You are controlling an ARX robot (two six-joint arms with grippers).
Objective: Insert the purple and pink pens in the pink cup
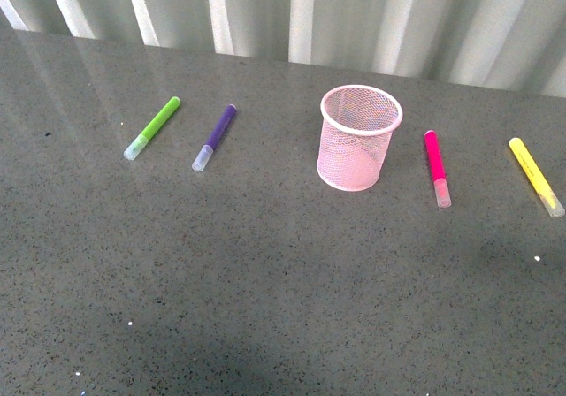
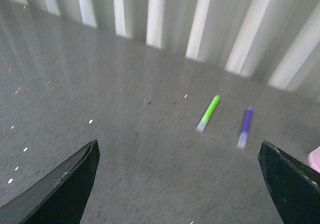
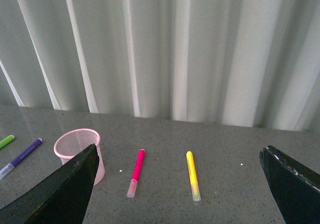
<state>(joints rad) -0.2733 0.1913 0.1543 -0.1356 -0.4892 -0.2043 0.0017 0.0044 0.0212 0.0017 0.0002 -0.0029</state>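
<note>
The pink cup [image 1: 358, 140] stands upright and empty in the middle of the grey table. The purple pen [image 1: 215, 137] lies to its left; the pink pen [image 1: 437, 167] lies to its right. Neither gripper shows in the front view. My left gripper [image 2: 180, 184] is open and empty above the table, with the purple pen [image 2: 245, 127] ahead of it and a sliver of the cup [image 2: 316, 159] at the frame's edge. My right gripper [image 3: 180, 184] is open and empty, with the pink pen [image 3: 136, 173], the cup [image 3: 77, 145] and the purple pen [image 3: 21, 157] ahead.
A lime-green marker [image 1: 153, 127] lies left of the purple pen and shows in the left wrist view [image 2: 208, 113]. A yellow marker [image 1: 536, 177] lies right of the pink pen and shows in the right wrist view [image 3: 192, 182]. A pale curtain [image 1: 301, 16] hangs behind the table.
</note>
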